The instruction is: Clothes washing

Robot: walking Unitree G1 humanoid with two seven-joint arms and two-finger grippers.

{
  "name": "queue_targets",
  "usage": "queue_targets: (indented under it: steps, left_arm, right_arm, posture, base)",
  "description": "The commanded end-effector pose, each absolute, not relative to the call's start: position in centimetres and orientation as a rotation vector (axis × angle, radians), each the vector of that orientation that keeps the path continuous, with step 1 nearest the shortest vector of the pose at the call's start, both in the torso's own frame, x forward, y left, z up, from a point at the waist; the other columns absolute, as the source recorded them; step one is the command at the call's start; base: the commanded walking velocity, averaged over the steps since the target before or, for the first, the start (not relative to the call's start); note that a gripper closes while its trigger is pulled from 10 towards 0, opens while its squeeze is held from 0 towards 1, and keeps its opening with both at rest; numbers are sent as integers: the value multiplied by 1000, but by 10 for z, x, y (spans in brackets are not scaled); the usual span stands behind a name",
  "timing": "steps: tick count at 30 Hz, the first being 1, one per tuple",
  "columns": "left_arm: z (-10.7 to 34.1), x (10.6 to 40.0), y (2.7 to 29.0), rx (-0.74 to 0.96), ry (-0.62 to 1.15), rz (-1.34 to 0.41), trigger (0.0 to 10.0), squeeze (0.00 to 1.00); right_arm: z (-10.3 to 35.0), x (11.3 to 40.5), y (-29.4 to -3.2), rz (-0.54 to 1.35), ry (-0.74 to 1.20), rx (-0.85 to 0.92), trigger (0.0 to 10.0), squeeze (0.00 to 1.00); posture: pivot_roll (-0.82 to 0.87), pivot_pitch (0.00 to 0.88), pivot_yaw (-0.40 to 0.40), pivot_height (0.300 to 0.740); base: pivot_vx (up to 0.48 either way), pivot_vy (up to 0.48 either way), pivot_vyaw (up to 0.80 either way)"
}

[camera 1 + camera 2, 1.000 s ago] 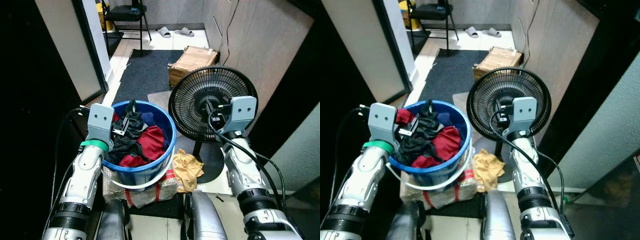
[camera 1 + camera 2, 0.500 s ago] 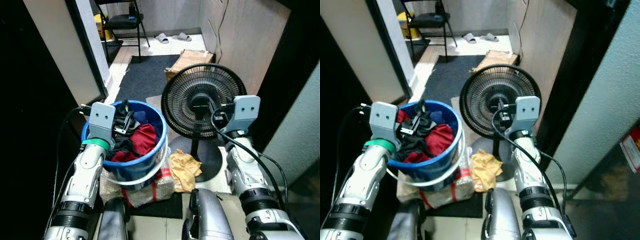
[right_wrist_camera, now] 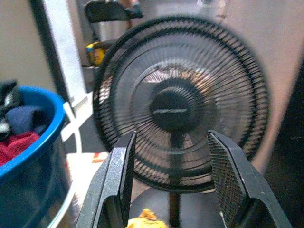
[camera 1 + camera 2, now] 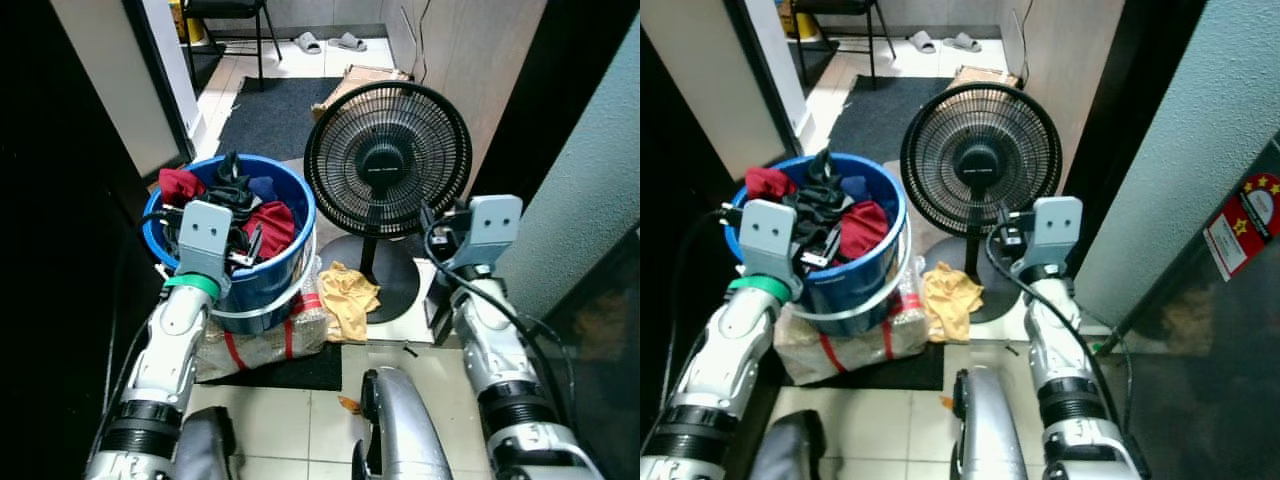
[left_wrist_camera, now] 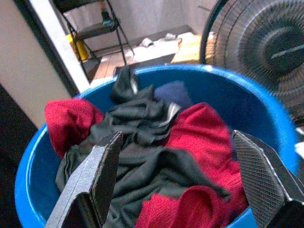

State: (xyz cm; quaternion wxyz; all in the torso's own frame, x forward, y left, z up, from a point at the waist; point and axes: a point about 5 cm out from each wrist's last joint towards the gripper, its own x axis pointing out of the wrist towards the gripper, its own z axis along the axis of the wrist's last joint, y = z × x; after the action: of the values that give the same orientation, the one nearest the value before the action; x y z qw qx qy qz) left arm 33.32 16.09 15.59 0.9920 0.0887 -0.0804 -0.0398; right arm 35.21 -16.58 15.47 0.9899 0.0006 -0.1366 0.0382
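A round blue plastic bucket [image 4: 262, 285] is sitting on a clear plastic-wrapped bundle tied with red tape [image 4: 262, 340], which is lying on a black mat. The bucket is brimming with a heap of red, black and navy clothes [image 5: 156, 152]. The left gripper [image 5: 178, 183] is hovering just at the near rim of the bucket, its two black fingers [image 5: 97, 173] spread wide apart above the laundry, gripping nothing. The right gripper [image 3: 172, 185] is being held up in front of a black round-caged pedestal fan [image 4: 387, 160], which is standing just beside the bucket; its fingers are likewise parted and empty. A crumpled mustard-yellow cloth [image 4: 349, 297] is lying on the floor between the bundle and the fan's base. Farther back, a dark grey mat [image 4: 262, 118] is covering the floor, with a cardboard box [image 4: 360, 77] beside it.
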Motion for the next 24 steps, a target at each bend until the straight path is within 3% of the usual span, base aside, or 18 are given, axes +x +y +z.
queue_targets:
  steps: [1, 10, 13, 17, 24]
  left_arm:
    - [152, 332, 165, 176, -143, -67, 10000, 0]
    - [155, 333, 165, 174, -145, -61, 10000, 0]
    - [176, 340, 163, 149, -188, -56, 10000, 0]
    - [241, 353, 143, 120, -326, -125, 10000, 0]
    - [258, 366, 119, 122, -290, -212, 10000, 0]
  right_arm:
    - [154, 353, -165, 78, -269, 10, 10000, 0]
    - [156, 353, -165, 81, -274, 13, 10000, 0]
    - [169, 356, -167, 88, -309, 15, 10000, 0]
    - [209, 364, -167, 108, -417, 15, 10000, 0]
    - [226, 378, -156, 148, -397, -43, 10000, 0]
  posture:
    - [-22, 70, 65, 440]
    - [-19, 75, 63, 440]
    - [-13, 83, 59, 440]
    - [-7, 91, 55, 440]
    - [-2, 105, 52, 440]
  base:
    - [0, 0, 0]
    - [0, 0, 0]
    - [0, 0, 0]
    - [0, 0, 0]
    - [0, 0, 0]
